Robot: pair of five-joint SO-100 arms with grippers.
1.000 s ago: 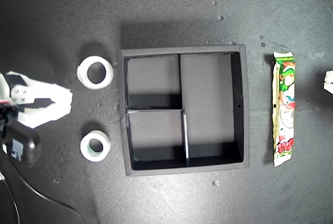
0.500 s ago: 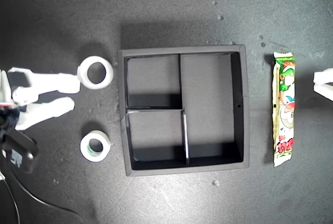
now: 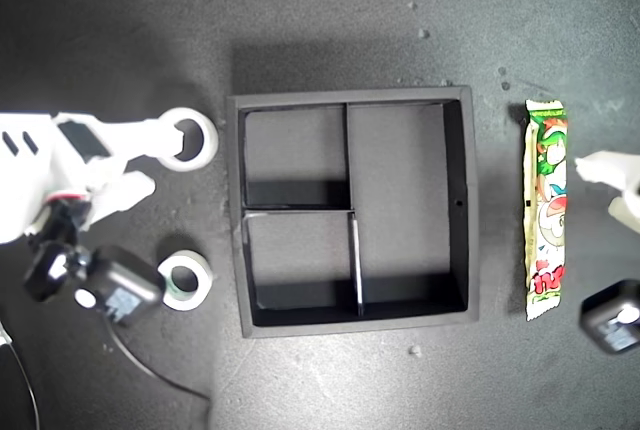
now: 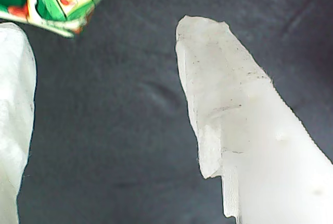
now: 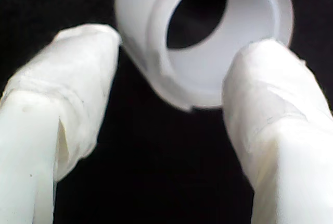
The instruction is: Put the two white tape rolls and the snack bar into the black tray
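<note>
My second gripper [image 3: 165,155] is spread apart, 1 finger [image 5: 270,104] at the rim of the all-white tape roll [image 3: 186,139], nothing clamped. The green-cored roll [image 3: 187,281] lies nearby. My first gripper [image 3: 605,185] is parted just beside the snack bar [image 3: 546,208]. The black tray [image 3: 471,200] sits between both grippers.
</note>
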